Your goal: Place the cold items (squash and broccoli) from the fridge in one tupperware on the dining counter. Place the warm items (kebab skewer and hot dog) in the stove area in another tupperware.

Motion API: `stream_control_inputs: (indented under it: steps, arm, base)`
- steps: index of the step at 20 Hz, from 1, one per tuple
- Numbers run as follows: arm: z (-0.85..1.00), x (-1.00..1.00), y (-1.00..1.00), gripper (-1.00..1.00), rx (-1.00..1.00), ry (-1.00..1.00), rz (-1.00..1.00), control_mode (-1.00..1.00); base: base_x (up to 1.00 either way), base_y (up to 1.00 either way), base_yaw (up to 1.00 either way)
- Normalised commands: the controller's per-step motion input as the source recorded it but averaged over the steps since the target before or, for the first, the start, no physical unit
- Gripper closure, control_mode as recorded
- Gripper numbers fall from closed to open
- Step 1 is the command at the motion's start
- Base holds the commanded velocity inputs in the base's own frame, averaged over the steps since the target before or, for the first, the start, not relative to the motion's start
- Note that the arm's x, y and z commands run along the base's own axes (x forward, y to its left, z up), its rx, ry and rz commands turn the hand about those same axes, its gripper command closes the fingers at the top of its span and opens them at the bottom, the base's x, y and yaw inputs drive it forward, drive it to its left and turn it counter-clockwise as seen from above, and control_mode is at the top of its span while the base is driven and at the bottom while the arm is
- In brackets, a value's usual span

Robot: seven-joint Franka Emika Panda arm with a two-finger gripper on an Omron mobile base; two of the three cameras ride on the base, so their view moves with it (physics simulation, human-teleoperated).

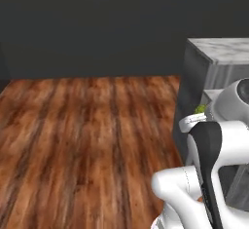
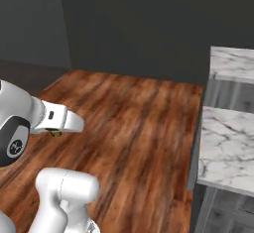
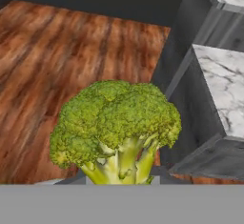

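A green broccoli (image 3: 116, 123) with a pale stalk fills the middle of the hand view, stalk end down at my fingers. My gripper (image 1: 196, 115) is shut on it and carries it in the air over the wooden floor. A bit of the broccoli (image 1: 200, 109) peeks out above the white hand in the left base view. In the right base view a small piece of the broccoli (image 2: 55, 133) shows under the hand. The fingertips are hidden behind the stalk. Squash, kebab skewer, hot dog and tupperware are out of view.
A marble-topped counter (image 2: 225, 143) with dark grey sides stands at the right, with a second marble top (image 2: 233, 63) behind it. Brown wooden floor (image 1: 82, 135) stretches to the left. A dark wall (image 1: 97, 23) closes the back.
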Motion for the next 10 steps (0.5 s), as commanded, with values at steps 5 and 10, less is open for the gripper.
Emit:
stream_control_inputs:
  steps: [5,10]
  arm:
    - [0.00,0.00,0.00,1.00,0.00,0.00,0.00,1.00]
    - [0.00,0.00,0.00,1.00,0.00,0.00,0.00,1.00]
  base:
    - [0.97,0.63,-0.52]
    - [0.96,0.73,-0.53]
